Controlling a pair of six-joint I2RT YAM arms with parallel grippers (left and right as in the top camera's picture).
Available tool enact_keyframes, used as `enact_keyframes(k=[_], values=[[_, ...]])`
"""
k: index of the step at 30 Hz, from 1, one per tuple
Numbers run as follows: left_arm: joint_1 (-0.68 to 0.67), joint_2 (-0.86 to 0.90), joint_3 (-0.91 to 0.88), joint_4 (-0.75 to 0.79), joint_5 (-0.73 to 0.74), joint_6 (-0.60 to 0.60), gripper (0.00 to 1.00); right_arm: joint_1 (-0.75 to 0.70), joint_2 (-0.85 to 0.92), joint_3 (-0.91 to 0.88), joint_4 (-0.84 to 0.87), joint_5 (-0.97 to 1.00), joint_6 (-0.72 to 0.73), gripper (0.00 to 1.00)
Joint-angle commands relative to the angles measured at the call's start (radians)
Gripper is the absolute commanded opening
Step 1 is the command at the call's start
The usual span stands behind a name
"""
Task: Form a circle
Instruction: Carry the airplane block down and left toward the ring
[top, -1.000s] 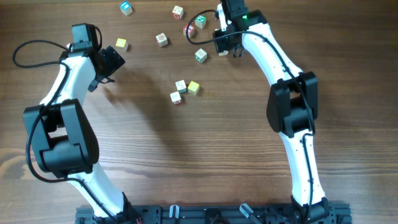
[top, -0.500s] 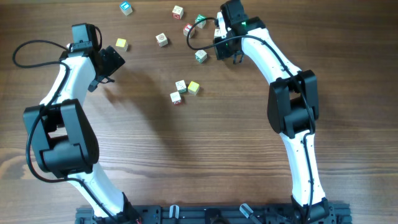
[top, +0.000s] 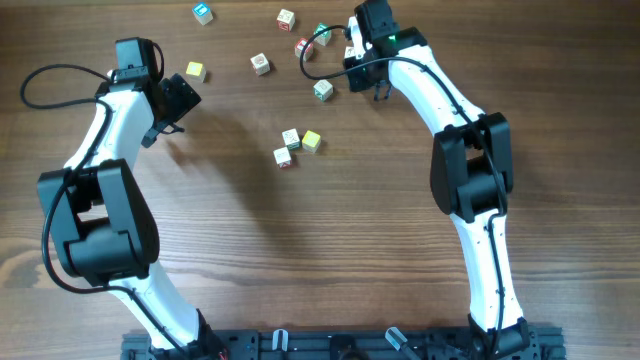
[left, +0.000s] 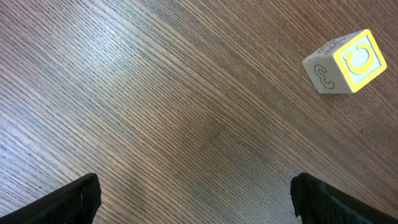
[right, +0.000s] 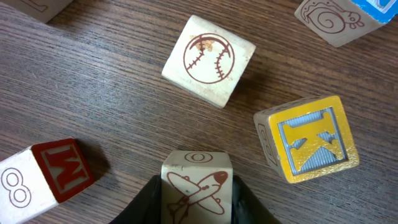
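Small wooden cubes lie scattered at the far side of the table; no circle of them is in view. Three cubes, one pale yellow (top: 311, 141), sit close together in a cluster (top: 290, 146). My right gripper (top: 362, 75) (right: 198, 213) is shut on a white cube with a red airplane (right: 198, 186), its black fingers (right: 144, 205) pressed to both sides. Just beyond it lie a baseball cube (right: 209, 59), a yellow-faced cube (right: 308, 137) and a red M cube (right: 43, 177). My left gripper (top: 178, 100) (left: 199, 205) hangs open over bare wood, with a yellow-marked cube (left: 345, 61) (top: 195, 71) off to one side.
More loose cubes lie along the far edge: a blue one (top: 203, 12), a pale one (top: 287, 17), a green one (top: 322, 33), a red one (top: 303, 46), one at the middle (top: 261, 64) and a green-marked one (top: 322, 90). A black cable (top: 312, 55) loops beside the right wrist.
My right arm has come down slightly over a cube, and its jaws have narrowed onto the airplane cube. The left arm has not moved.
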Motion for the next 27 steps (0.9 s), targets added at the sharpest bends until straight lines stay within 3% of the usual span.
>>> enact_keyframes(k=[1,8,15,23,27], values=[[0.001,-0.016,0.011,0.001,0.001,0.008,1.0,0.008,-0.061,0.0,-0.033,0.002,-0.001,0.24],[0.001,-0.016,0.011,0.001,0.001,0.007,1.0,0.008,-0.337,0.0,-0.294,-0.1,-0.029,0.22],[0.001,-0.016,0.011,0.001,0.001,0.008,1.0,0.01,-0.406,-0.024,-0.663,-0.276,-0.027,0.22],[0.001,-0.016,0.011,0.001,0.001,0.007,1.0,0.155,-0.406,-0.342,-0.675,-0.302,0.002,0.23],[0.001,-0.016,0.011,0.001,0.001,0.008,1.0,0.272,-0.407,-0.415,-0.652,-0.306,0.031,0.22]])
